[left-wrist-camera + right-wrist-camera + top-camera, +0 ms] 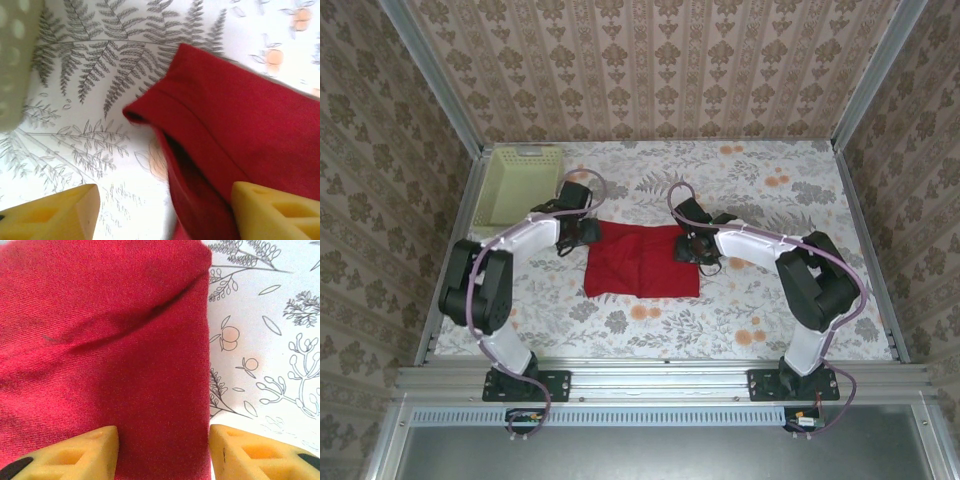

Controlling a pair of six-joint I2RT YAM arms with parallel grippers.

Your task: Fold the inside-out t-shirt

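Top view, cloth: the plain red cloth t-shirt (642,260) lies as a flat folded rectangle mid-way across the floral-printed table (770,310), with its long axis running left to right.
Top view, arms: the left gripper (582,232) sits at the shirt's far-left corner and the right gripper (692,247) at its right edge, so both are equally close. The pale yellow-green perforated plastic basket (520,182) stands apart at far left.
Left wrist, fingers: spread wide and holding nothing.
Left wrist, cloth: the hemmed corner points toward the bare table. One finger is over the print, the other over red.
Right wrist, fingers: partly apart, with nothing visibly pinched.
Right wrist, cloth: it lies between and ahead of the fingers. Its folded right edge runs straight away from them, just inside the right-hand finger.
Coming move: it likely turns on that left-right axis — a fold across it would suit either arm.
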